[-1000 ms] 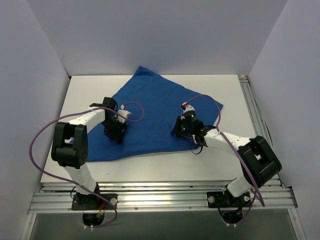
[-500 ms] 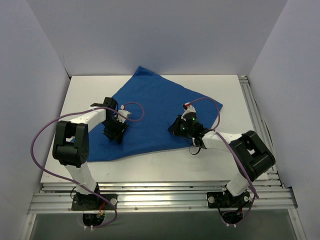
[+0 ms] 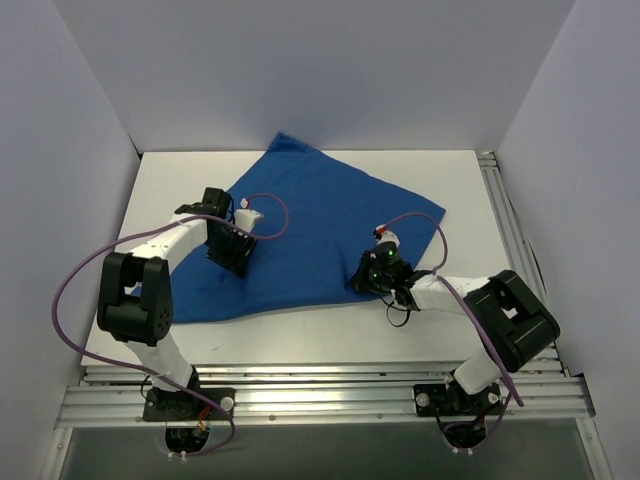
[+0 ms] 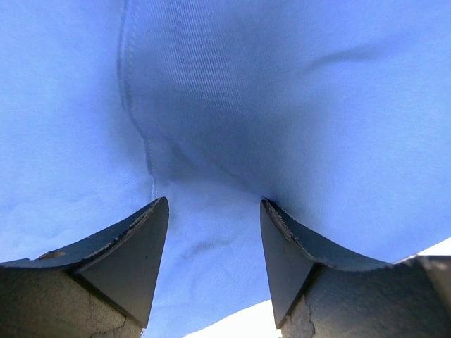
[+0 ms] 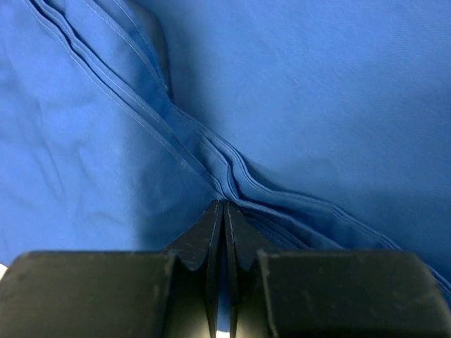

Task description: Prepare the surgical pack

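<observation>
We see the large royal-blue cloth drape [image 3: 320,215] lying spread on the white tabletop [image 3: 465,180]. The left jaws stand apart just above its left part, gripping nothing. The right jaws are pressed together, tips against a bunched hem [image 5: 236,176] by its near edge.

I count one royal-blue drape [image 3: 310,215], spread out beneath both claws. Two arms lean over it, one claw on each: the left gripper [image 3: 230,258] and the right gripper [image 3: 368,280]. There are two purple cables [image 3: 70,290], one looping behind each claw. A single white table [image 3: 470,190] lies under claws and cloth alike.
</observation>
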`<state>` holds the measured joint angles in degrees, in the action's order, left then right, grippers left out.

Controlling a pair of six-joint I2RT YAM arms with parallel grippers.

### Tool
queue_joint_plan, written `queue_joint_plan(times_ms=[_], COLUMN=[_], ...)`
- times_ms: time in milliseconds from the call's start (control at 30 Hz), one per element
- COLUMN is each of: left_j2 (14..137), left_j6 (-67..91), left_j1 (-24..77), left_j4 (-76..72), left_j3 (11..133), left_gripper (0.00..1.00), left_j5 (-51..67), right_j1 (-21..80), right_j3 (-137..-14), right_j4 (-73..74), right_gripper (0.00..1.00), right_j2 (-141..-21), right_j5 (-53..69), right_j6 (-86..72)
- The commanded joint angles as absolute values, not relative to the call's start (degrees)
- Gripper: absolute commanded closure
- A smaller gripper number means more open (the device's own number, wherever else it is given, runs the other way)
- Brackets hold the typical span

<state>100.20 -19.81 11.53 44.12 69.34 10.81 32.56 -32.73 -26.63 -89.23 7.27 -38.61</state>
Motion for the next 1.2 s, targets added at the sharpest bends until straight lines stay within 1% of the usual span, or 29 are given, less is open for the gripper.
queue_joint_plan(times_ms=[0,133,267,467,600,733,800,900,1000,1033,1167], left_j2=[97.6,100.0,101.5,103.2,99.7,95.0,92.7,91.7,93.2,94.2,99.4], left_j6=[-20.6,-20.5,-20.2,-20.0,-20.7,-21.8,-22.4,-23.0,-23.2,-23.2,-22.9], left_j1=[11.8,10.9,10.5,10.6,10.1,9.9,9.9,9.9,10.0,10.0,10.0], left_j4=[41.8,40.8,39.8,39.9,42.4,48.2,49.9,50.3,47.8,47.0,43.3], left_j3=[70.5,69.6,69.8,70.8,70.8,70.8,69.1,65.3,61.3,60.7,59.3], left_gripper=[0.36,0.36,0.36,0.36,0.36,0.36,0.36,0.36,0.36,0.36,0.37], left_j5=[12.4,11.1,11.0,10.7,10.5,9.4,8.4,6.5,3.7,2.4,0.5], right_j1=[32.7,34.6,36.5,36.4,36.2,36.8,37.2,37.6,37.5,37.5,36.7], right_j3=[-32.2,-33.5,-33.9,-33.9,-35.2,-38.7,-39.3,-38.2,-33.7,-32.3,-27.5], right_j4=[-27.7,-31.5,-32.8,-29.1,-23.5,-13.6,-10.5,-7.4,-11.3,-12.6,-19.3], right_gripper=[1.0,1.0,1.0,1.0,1.0,1.0,1.0,1.0,1.0,1.0,1.0], right_j2=[-92.4,-95.8,-96.5,-95.0,-89.8,-82.9,-79.0,-75.5,-74.0,-74.1,-78.3], right_j5=[8.3,10.5,10.2,7.9,4.1,0.2,-3.0,-3.2,-0.6,2.0,5.0], right_j6=[-39.4,-40.3,-40.9,-40.2,-38.3,-36.1,-35.4,-36.4,-38.4,-40.0,-42.1])
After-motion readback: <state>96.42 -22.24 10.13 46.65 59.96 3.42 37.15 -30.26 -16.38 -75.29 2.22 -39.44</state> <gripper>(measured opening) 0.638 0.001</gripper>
